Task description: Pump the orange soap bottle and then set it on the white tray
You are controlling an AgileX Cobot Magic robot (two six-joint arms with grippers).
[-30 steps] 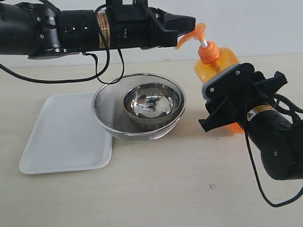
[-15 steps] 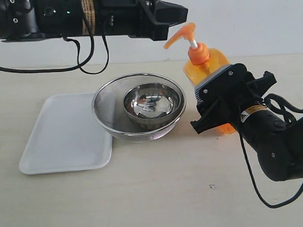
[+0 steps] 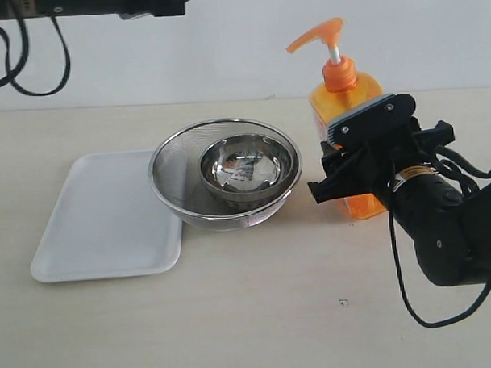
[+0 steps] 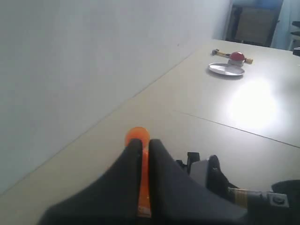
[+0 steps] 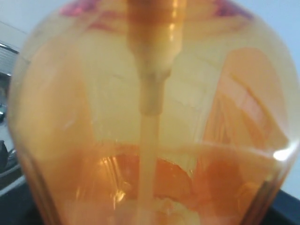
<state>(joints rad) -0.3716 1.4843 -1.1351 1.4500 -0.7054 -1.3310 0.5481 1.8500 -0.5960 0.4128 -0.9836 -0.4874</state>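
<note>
The orange soap bottle (image 3: 345, 100) stands upright to the right of the bowls, its pump head (image 3: 317, 36) raised and its spout pointing left. My right gripper (image 3: 359, 170) is shut on the bottle's upper body. The bottle (image 5: 150, 117) fills the right wrist view, with its stem tube and liquid showing through. The white tray (image 3: 93, 222) lies at the left with nothing on it. My left gripper (image 4: 144, 145) has its fingers nearly together and holds nothing; the orange pump head (image 4: 137, 135) shows through the slit. In the exterior view the left arm (image 3: 86, 5) shows, along the top edge.
A round steel mesh strainer (image 3: 172, 174) with a smaller steel bowl (image 3: 246, 168) inside sits between tray and bottle, touching the tray's right edge. Bare table lies in front. In the left wrist view a far plate (image 4: 226, 69) rests on another table.
The left arm has pulled up and to the left, off the pump head and partly out of the exterior view. The bottle went from tilted to upright, and its pump head rose.
</note>
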